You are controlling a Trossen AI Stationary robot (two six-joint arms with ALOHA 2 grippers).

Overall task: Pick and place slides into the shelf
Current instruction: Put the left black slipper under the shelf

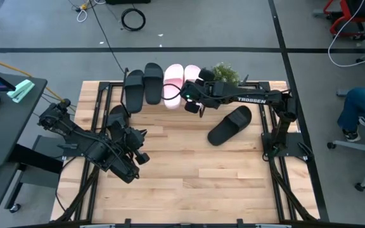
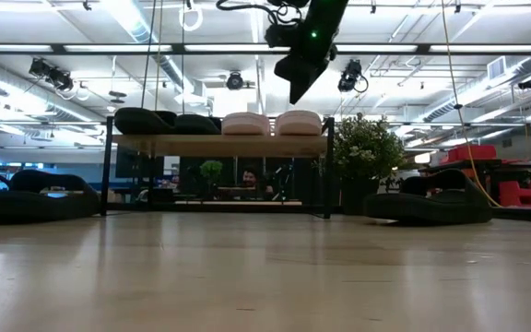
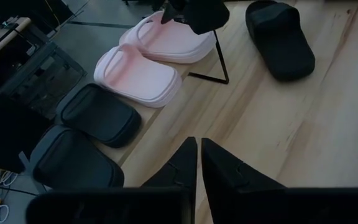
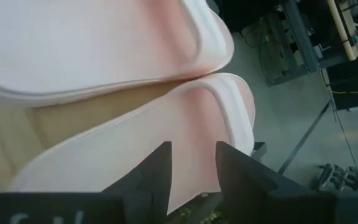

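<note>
The shelf (image 2: 219, 145) stands at the table's far edge. On its top board rest two black slides (image 1: 134, 90) (image 1: 152, 82) and two pale pink slides (image 1: 172, 85) (image 1: 192, 76), side by side on their soles. My right gripper (image 4: 192, 155) hovers open just above the right-hand pink slide (image 4: 191, 118), clear of it in the low view (image 2: 295, 88). A third black slide (image 1: 230, 125) lies on the table under the right arm. Another black slide (image 1: 116, 117) lies at the left, partly hidden by my left arm. My left gripper (image 3: 197, 155) is shut and holds nothing, raised over the table's left half.
A small green potted plant (image 1: 224, 73) stands at the shelf's right end, close to the right arm. Bare wood (image 1: 189, 171) stretches across the table's middle and near side. A seated person's leg (image 1: 360, 111) shows beyond the table's right edge.
</note>
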